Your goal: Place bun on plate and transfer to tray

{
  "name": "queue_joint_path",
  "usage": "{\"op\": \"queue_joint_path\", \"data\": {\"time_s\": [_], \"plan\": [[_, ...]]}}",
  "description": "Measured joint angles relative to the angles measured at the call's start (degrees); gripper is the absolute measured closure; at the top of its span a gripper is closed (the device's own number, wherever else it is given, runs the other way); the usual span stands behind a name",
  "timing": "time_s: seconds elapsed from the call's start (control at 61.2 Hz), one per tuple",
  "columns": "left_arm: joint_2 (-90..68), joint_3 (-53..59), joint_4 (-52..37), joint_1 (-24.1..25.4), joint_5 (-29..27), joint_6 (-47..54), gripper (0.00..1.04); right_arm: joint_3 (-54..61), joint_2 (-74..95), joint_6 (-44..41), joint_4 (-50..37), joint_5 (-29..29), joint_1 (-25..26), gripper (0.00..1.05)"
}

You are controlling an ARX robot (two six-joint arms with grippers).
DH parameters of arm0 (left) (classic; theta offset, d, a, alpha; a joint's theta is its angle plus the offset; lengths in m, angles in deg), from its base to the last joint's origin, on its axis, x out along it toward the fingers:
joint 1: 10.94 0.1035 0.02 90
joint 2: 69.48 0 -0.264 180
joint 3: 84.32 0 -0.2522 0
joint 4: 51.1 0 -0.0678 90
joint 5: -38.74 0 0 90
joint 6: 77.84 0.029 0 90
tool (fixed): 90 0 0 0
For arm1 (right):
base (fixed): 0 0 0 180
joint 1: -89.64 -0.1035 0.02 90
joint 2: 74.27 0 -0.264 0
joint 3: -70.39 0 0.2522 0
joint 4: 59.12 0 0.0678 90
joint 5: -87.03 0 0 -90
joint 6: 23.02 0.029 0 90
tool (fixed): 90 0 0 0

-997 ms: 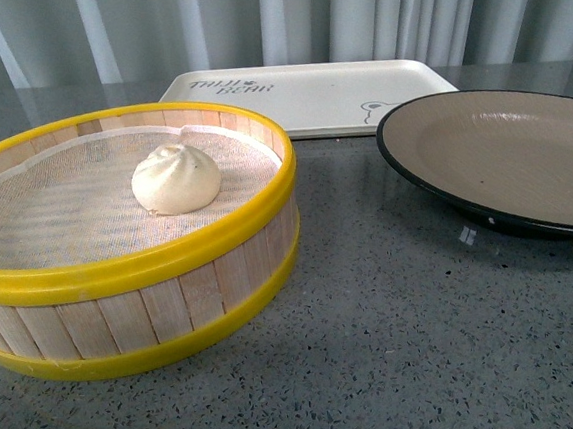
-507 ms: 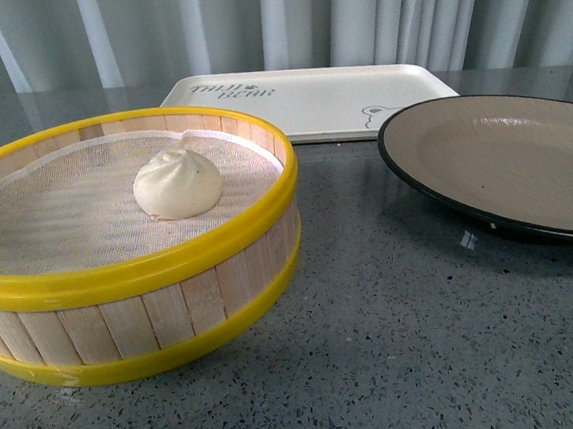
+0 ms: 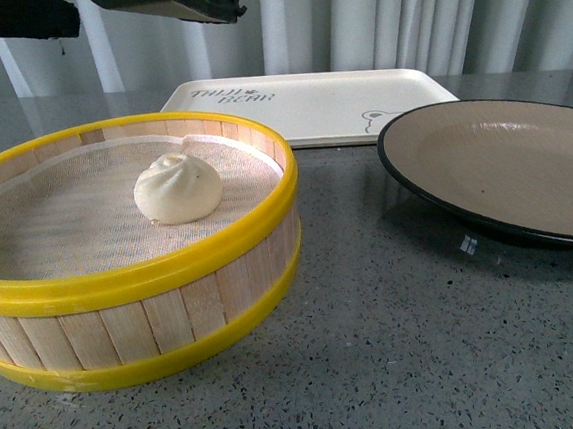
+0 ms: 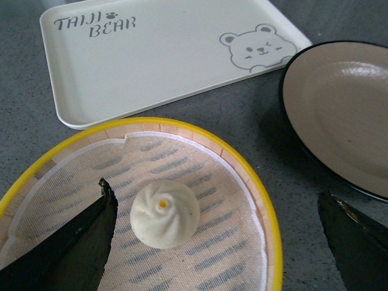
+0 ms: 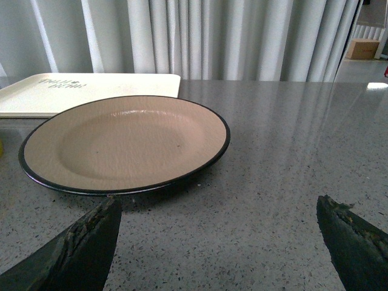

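The bun [image 3: 177,188] [image 4: 165,213] sits on the cloth lining of a yellow-rimmed wooden steamer basket [image 3: 171,267] [image 4: 267,213]. High above the basket my left gripper [image 3: 88,13] [image 4: 212,191] hangs open, and the bun lies close to one of its fingers [image 4: 73,248], untouched. Right of the basket stands the empty black-rimmed plate [image 3: 502,155] [image 4: 345,109] [image 5: 121,142]. The cream tray [image 3: 317,101] [image 4: 157,54] [image 5: 73,91] with a bear drawing lies behind both. Low over the bare table just short of the plate, my right gripper [image 5: 217,203] is open; the front view does not show it.
The table is a grey speckled stone top [image 3: 400,365] [image 5: 273,182]. A grey-white curtain [image 3: 399,14] hangs behind the tray. A box [image 5: 362,48] stands far off beyond the table.
My left gripper's dark fingers have come into the top of the front view, above the basket. Bun, plate and tray have not moved on the table.
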Motion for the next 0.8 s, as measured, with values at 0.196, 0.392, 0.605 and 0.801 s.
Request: {"op": "queue_joint_path", "data": {"time_s": [0.196,0.392,0.605,0.801], "plan": [[-6.97,-4.07,2.19,0.31,-3.5,2.12,0.07,0.0,0.0,0.0,0.0,0.0,0.0,0.09],[-11.06,-6.82,4.13,1.4,-4.35,2.32,0.07,0.0,0.0,0.0,0.0,0.0,0.0,0.09],[-14.29,-8.81,5.92,2.54,-5.35,2.03,0.07,0.0,0.0,0.0,0.0,0.0,0.0,0.09],[-16.09,-9.07,6.56,3.34,-5.7,1.7,0.07,0.0,0.0,0.0,0.0,0.0,0.0,0.09]]}}
